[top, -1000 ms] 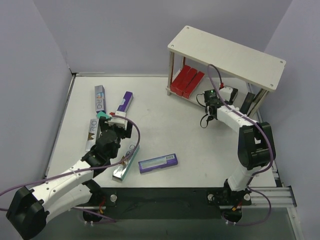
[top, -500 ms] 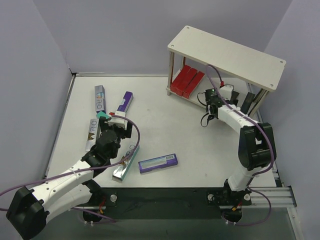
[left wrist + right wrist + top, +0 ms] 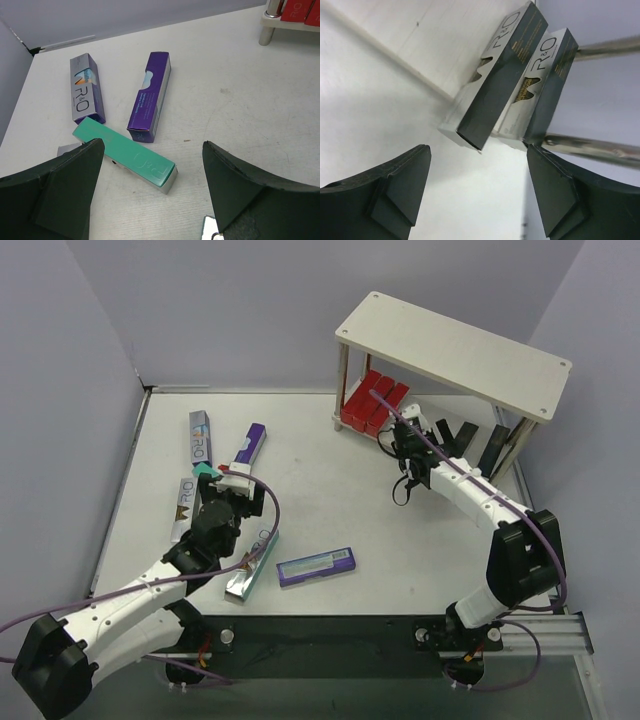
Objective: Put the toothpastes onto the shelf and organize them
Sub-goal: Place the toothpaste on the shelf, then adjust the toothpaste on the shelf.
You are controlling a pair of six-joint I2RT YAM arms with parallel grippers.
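- The shelf [image 3: 455, 348] stands at the far right of the table [image 3: 330, 490]. On its lower board, at the left end, red cartons [image 3: 372, 402] are packed side by side, with their long axes running front to back under the top board.
- Further right on that lower board are two black cartons [image 3: 502, 70]. They sit side by side and tilted, silver R&O faces showing, near ends toward my right wrist and long axes slanting up and away.
- My right gripper [image 3: 479, 155] has its jaws spread wide with nothing in them. The black cartons' near ends sit just past my fingertips.
- My left gripper [image 3: 152, 150] is also wide open and holding nothing. It hangs over a teal carton [image 3: 125, 155] that lies flat and diagonal on the table.
- Just beyond it, a purple carton [image 3: 149, 97] and a silver R&O carton [image 3: 86, 90] lie flat with their long axes pointing away from me. The purple one's near end is right by the teal one.
- Closer to my bases, a teal-edged silver carton [image 3: 250, 565] lies diagonal, and beside it a purple-and-silver carton [image 3: 316, 566] lies nearly crosswise.
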